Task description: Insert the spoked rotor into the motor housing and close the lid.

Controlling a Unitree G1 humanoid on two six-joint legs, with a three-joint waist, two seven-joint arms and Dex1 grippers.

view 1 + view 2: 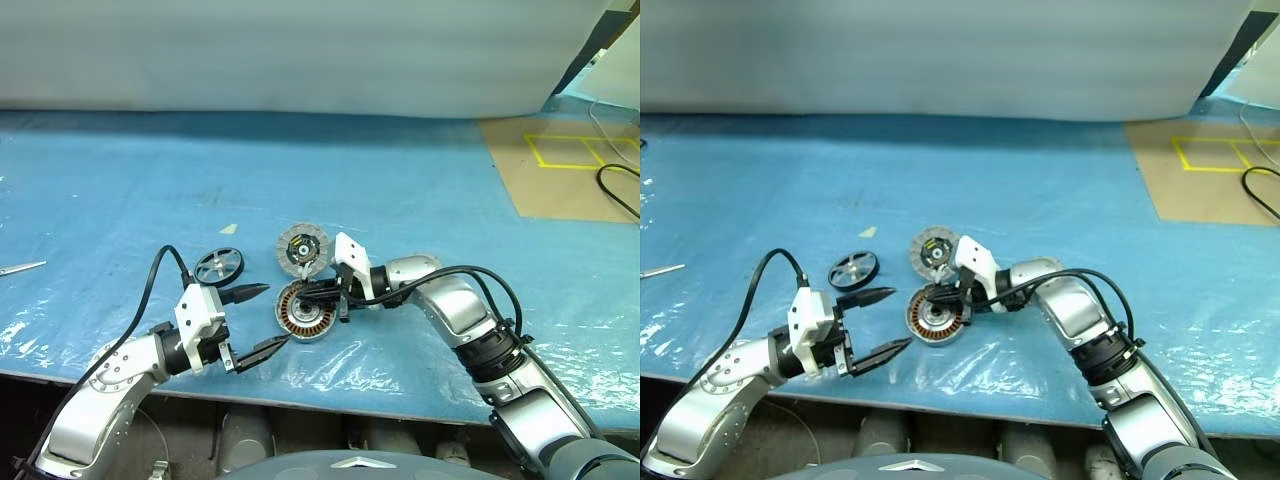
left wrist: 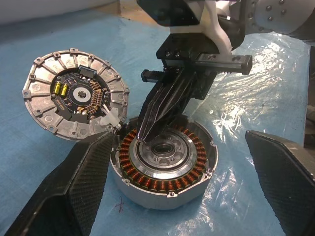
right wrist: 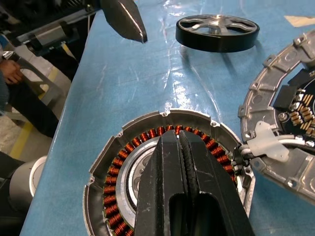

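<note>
1. The right gripper (image 1: 300,293) hangs over the housing (image 2: 165,169) and covers part of its hub in the right wrist view; whether the tips touch the hub cannot be told.
2. The lid (image 2: 74,101) is cut off at the edge of the right wrist view. A short white cable joins it to the housing rim.
3. The housing is a short grey cup with copper-brown windings around a silver hub, open side up on the blue desk (image 1: 400,190).
4. The lid lies just behind it, touching or nearly so, segmented face up, with small parts around its dark centre.
5. The rotor (image 1: 219,266) lies flat on the desk to the left of both, apart from them.
6. The right arm reaches leftward, angled down, jaws pressed together and holding nothing.
7. The left gripper (image 1: 262,318) is level beside the housing, jaws spread wide, empty.
</note>
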